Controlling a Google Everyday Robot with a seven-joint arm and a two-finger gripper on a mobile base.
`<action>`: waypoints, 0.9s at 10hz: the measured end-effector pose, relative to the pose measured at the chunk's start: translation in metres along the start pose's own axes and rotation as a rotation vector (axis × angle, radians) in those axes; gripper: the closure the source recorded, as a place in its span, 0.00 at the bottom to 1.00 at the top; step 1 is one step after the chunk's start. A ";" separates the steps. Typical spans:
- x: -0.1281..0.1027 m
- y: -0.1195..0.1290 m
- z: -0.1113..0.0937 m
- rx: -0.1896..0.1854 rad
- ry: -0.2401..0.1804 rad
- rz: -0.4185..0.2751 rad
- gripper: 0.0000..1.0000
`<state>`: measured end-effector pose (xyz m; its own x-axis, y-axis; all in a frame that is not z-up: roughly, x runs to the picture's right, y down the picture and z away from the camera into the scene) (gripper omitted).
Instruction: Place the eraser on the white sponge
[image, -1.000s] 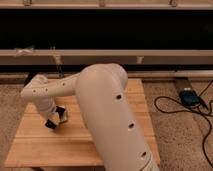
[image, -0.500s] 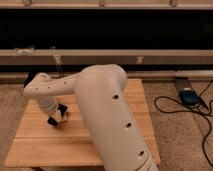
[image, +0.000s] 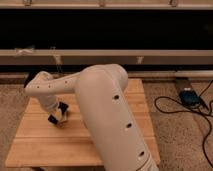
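My gripper hangs low over the left part of the wooden table, at the end of the large white arm that fills the middle of the camera view. A small black piece shows at the gripper's lower left; it is part of the gripper. A pale, cream-tinted patch sits right beside it at the gripper; I cannot tell whether it is the white sponge or part of the gripper. The arm hides much of the table's middle.
A dark wall with a pale rail runs behind the table. A blue device with black cables lies on the speckled floor to the right. The table's right edge is near the cables.
The gripper has shifted slightly to the right over the table. The dark and pale bits have stayed with it.
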<state>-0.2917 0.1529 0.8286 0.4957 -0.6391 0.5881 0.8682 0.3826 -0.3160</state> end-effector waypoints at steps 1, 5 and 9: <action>0.002 -0.001 0.000 0.002 0.000 0.008 0.34; 0.008 -0.009 -0.003 0.011 0.002 0.026 0.34; 0.011 -0.010 -0.007 0.016 -0.001 0.030 0.34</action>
<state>-0.2945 0.1380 0.8329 0.5213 -0.6265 0.5795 0.8526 0.4120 -0.3215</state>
